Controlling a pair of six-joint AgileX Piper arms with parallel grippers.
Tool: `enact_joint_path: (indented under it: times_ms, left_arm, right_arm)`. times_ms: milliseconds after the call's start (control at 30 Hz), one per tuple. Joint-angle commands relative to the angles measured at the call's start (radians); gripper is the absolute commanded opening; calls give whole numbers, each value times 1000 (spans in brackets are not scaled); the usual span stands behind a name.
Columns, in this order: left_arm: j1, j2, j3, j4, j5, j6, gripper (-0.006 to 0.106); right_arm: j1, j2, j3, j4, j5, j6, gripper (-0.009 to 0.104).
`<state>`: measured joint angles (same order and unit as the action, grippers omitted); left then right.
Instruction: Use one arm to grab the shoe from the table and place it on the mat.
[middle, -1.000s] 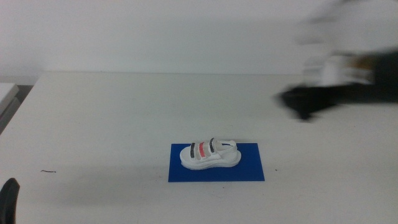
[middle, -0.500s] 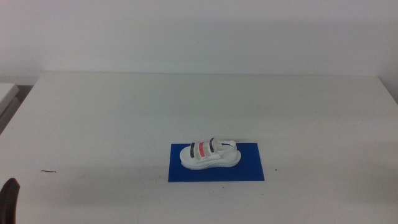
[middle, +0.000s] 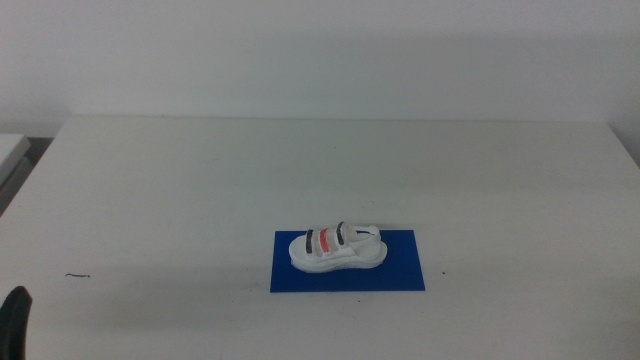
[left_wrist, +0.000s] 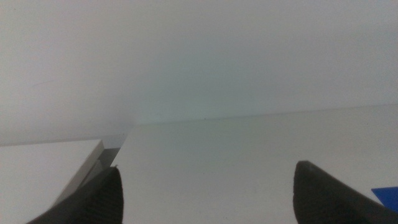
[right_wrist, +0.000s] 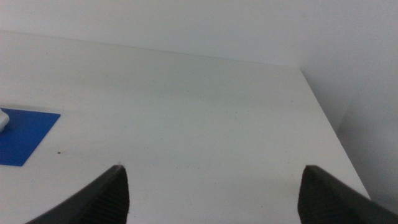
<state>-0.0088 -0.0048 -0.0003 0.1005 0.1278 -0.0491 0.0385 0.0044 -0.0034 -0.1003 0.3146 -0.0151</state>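
White tabletop (middle: 200, 180) fills the middle view, with a plain pale wall behind it. On my screen the blue mat (middle: 400, 275) lies flat toward the near centre of the table, long side running across the picture. I see the shoe (middle: 337, 250) resting on the mat, upright on its sole, lengthwise along the mat and sitting toward the mat's left and far part; the right end of the mat is bare blue. Its straps show dark and red stripes. Nothing is touching the shoe.

I note a small dark scratch mark (middle: 77, 275) on the table well to the left of the mat, and a tiny dark speck (middle: 443, 272) just right of the mat.

Left gripper (left_wrist: 205, 186): in its wrist view both dark jaws stand wide apart with only bare table between them, holding nothing. A sliver of the mat shows at the edge of that view beside one jaw. In the middle view only a dark tip shows at the bottom left corner, well apart from the mat.

Right gripper (right_wrist: 214, 186): out of the middle view. In its own wrist view the jaws are spread wide, with nothing between them, over bare table. One end of the mat and a white bit of the shoe appear at the edge of that view, well away from the jaws.
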Motion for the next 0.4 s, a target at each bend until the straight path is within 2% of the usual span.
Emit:
enact_joint_path:
  times_ms: [0,167,367]
  left_arm:
    - [0,5,0,-4,-12,-1,94]
    - [0,5,0,-4,-12,-1,94]
    - [0,5,0,-4,-12,-1,94]
  right_arm:
    - [-8,-4,3,7,-18,-1,85]
    - [-8,-4,3,58,-19,-1,85]
    - [-8,-4,3,60,-19,-1,85]
